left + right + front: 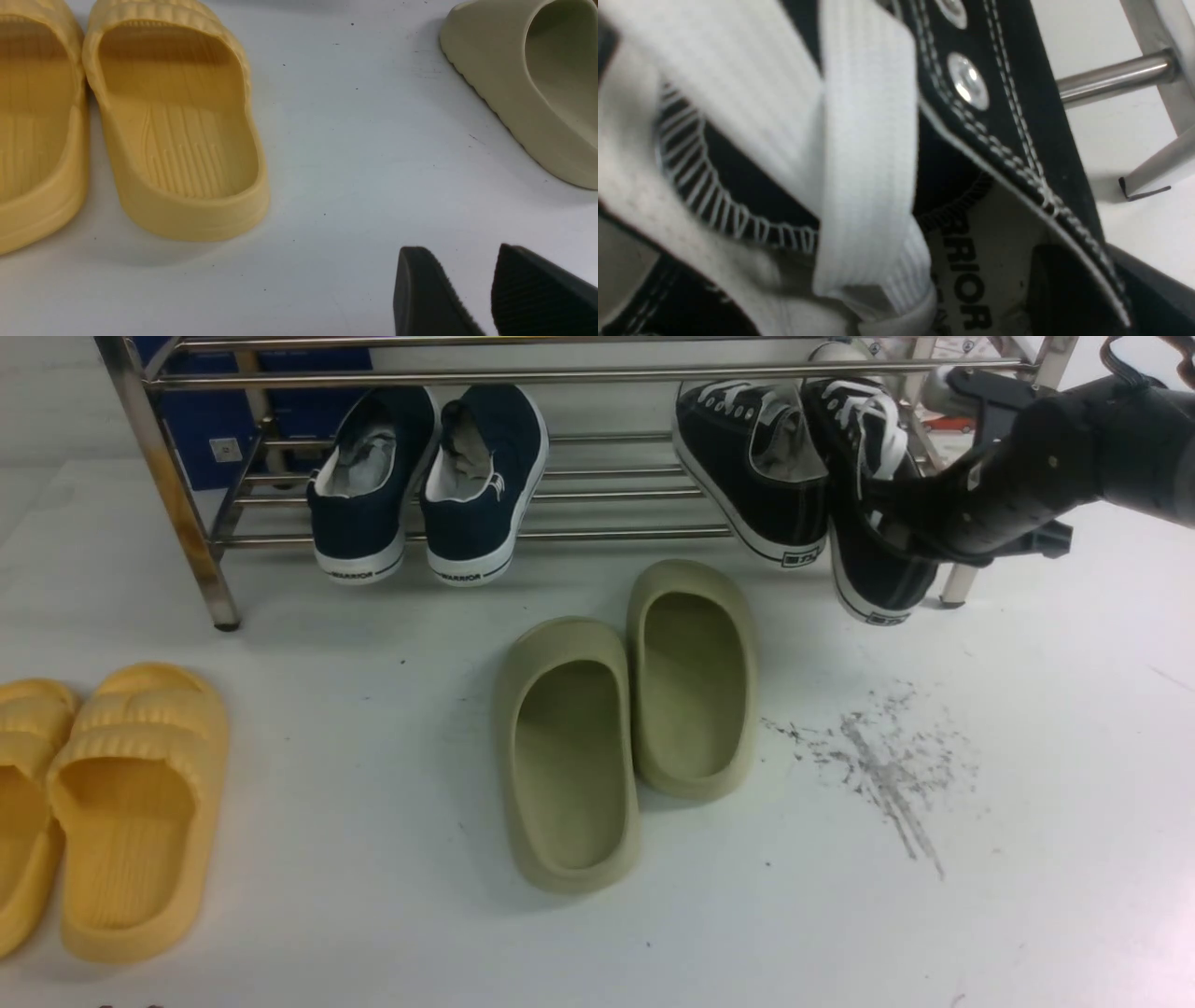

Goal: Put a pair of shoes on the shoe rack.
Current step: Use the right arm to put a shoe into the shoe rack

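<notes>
The task is nearing its end. One black sneaker [752, 476] is already lying on the shoe rack [168, 476] near its right end, heel hanging over the front edge. The second sneaker [878, 579] is leaning beside it at the right front corner, and the right gripper [910, 518] is reaching into its opening. The jaws are straddling the eyelet wall [1008, 116], narrowly apart; whether they are pinching it or letting go I cannot tell. The left gripper [462, 266] is hovering partly open and empty over the white surface [364, 140] near the yellow slippers [177, 140]. What is remaining, I judge, is settling that shoe and drawing the arm clear
</notes>
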